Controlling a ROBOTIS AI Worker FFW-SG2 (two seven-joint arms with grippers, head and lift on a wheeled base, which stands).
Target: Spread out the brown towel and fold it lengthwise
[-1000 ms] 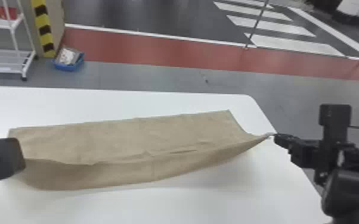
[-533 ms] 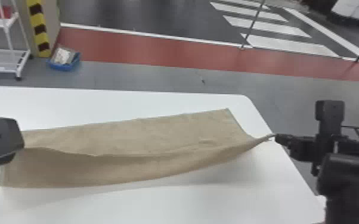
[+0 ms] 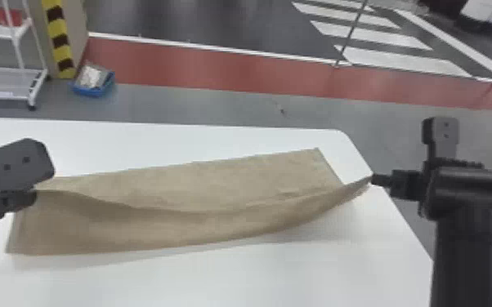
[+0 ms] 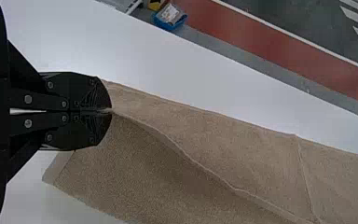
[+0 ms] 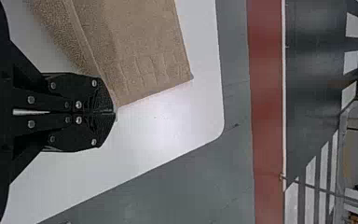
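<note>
The brown towel (image 3: 184, 204) lies as a long strip across the table, its near edge lifted and draped between both arms. At its left end, my left gripper (image 3: 32, 196) holds that edge; in the left wrist view the left gripper (image 4: 108, 111) is shut on the towel (image 4: 223, 140), and a flap hangs below the fingers. My right gripper (image 3: 374, 179) is at the towel's right end, near the table's right edge. In the right wrist view the right gripper (image 5: 114, 112) is shut on a corner of the towel (image 5: 144, 51).
The white table (image 3: 216, 277) has a rounded far right corner. Beyond it on the floor are a white shelf rack (image 3: 4, 69) and a blue bin (image 3: 94, 87), at the back left.
My left gripper has moved right and away from the robot, carrying the towel's held edge over the strip. The right gripper holds nearly the same spot while its arm has shifted.
</note>
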